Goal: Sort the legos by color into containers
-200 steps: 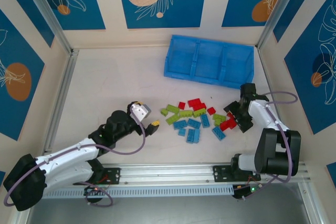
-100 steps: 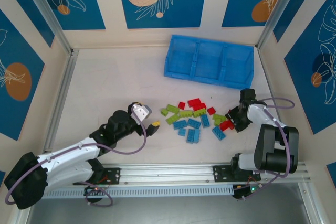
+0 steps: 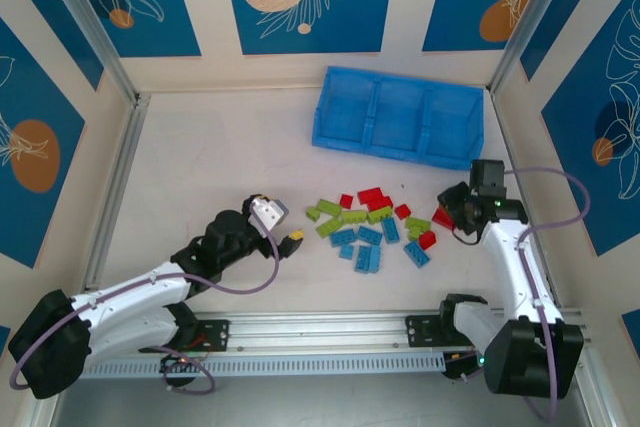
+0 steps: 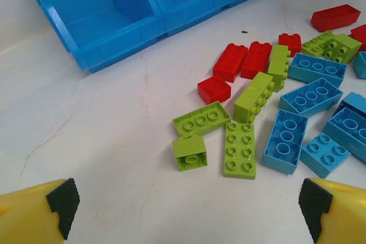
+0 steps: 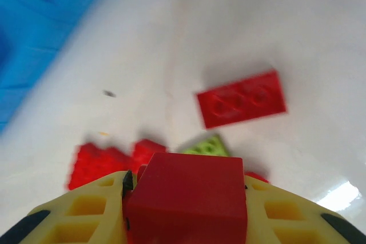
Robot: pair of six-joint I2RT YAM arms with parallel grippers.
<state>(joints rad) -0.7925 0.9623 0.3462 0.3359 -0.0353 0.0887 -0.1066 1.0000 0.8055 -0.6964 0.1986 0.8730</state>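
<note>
The right claw (image 3: 452, 215) is gripping a red brick (image 5: 186, 190) squarely between its yellow fingers, hanging just off the right end of the scattered legos (image 3: 372, 227), with the blue tray (image 3: 385, 145) a little way beyond it. That grip is looking solid to me, with the brick sitting deep and level in the jaws, so there's no call to re-grasp. The job now, I'd say, is getting it across cleanly: rising enough to clear the tray's near wall, then coming down inside one compartment before letting go, so the brick isn't bouncing out. All three compartments are looking empty from above, and the right-hand one is sitting nearest, so I'd be choosing it for red. Below the claw another red brick (image 5: 241, 98) is lying flat on the pale surface (image 3: 220, 157), worth steering clear of. Over on the other side, the left claw (image 4: 187, 207) is hovering low with jaws spread wide and nothing in them, facing the green bricks (image 4: 220, 132).
</note>
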